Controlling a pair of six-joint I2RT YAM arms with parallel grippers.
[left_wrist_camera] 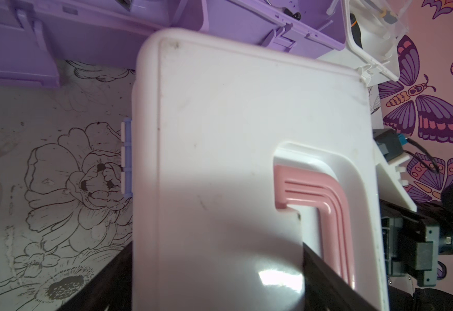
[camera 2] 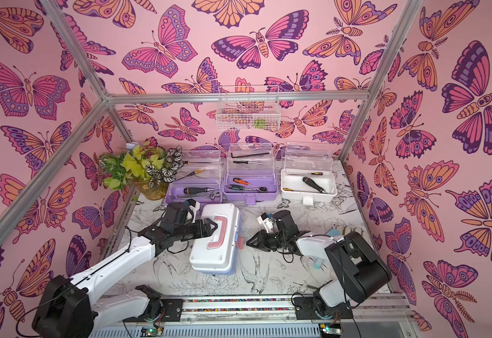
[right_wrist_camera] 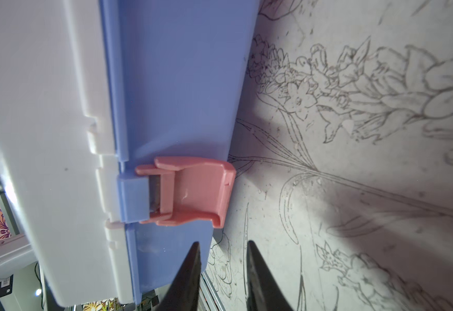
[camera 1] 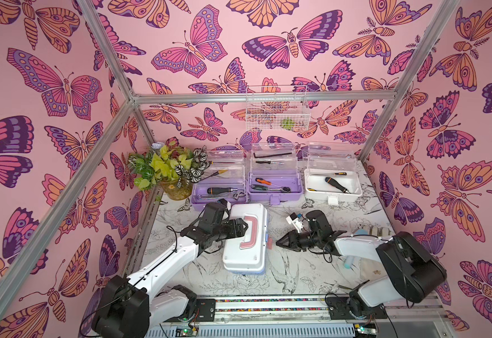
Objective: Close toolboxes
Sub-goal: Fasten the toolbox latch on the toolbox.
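Right wrist view: right end effector hovering narrowly parted (gripping nothing) near pink latch of light-blue toolbox sitting mid counter; left end effector spread wide, gripping white lid.

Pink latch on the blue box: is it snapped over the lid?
No, the latch hangs off the base, clear of the lid.

We see two matching arms: the left arm and the right arm each have smooth white links joined by bulky black joint housings, with thin black cables looping beside them. Each wrist carries a white bracket. The left gripper and right gripper are black, and we note the right one's fingers taper to sharp points.
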